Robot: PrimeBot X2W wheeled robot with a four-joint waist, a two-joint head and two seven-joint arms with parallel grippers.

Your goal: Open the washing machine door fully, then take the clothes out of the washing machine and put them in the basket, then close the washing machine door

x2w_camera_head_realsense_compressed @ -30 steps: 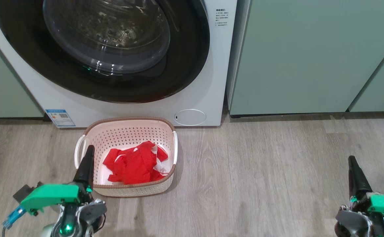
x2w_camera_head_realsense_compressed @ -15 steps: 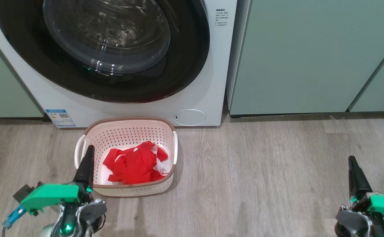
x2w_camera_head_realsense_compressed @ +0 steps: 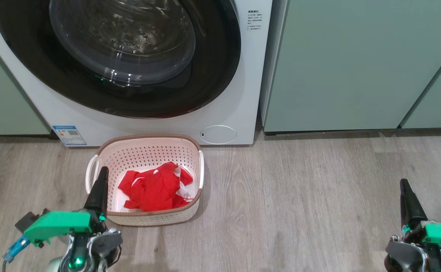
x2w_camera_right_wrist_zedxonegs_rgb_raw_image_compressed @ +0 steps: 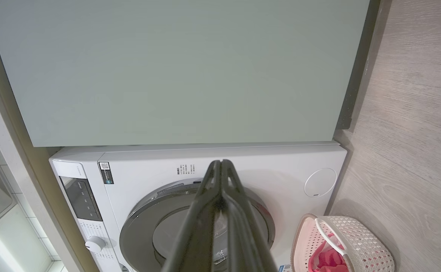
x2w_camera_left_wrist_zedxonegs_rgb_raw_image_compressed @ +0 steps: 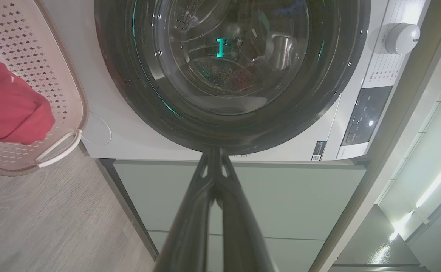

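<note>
A grey wood-look floor (x2w_camera_head_realsense_compressed: 299,196) runs up to pale green cabinets (x2w_camera_head_realsense_compressed: 356,64), and the white washing machine (x2w_camera_head_realsense_compressed: 248,109) stands between them.

The washing machine door (x2w_camera_head_realsense_compressed: 212,75) lies flat against the front of the machine, its black rim flush all round in the head view, so it looks shut. Its glass is full of reflections, so whether the drum is empty cannot be told for certain.

The clothes (x2w_camera_head_realsense_compressed: 154,189), a crumpled red heap with white trim, lie inside the basket (x2w_camera_head_realsense_compressed: 148,155), towards its near right corner. The basket sits on the floor just in front of the machine, below the door and left of the round flap (x2w_camera_head_realsense_compressed: 218,134).

The left gripper (x2w_camera_head_realsense_compressed: 103,173) hangs by the basket's near left corner, its fingers pressed together on nothing in the left wrist view. The right gripper (x2w_camera_head_realsense_compressed: 403,184) is well apart over bare floor, its fingers likewise together and empty.

All 3 steps appear done; nothing obvious is left.
</note>
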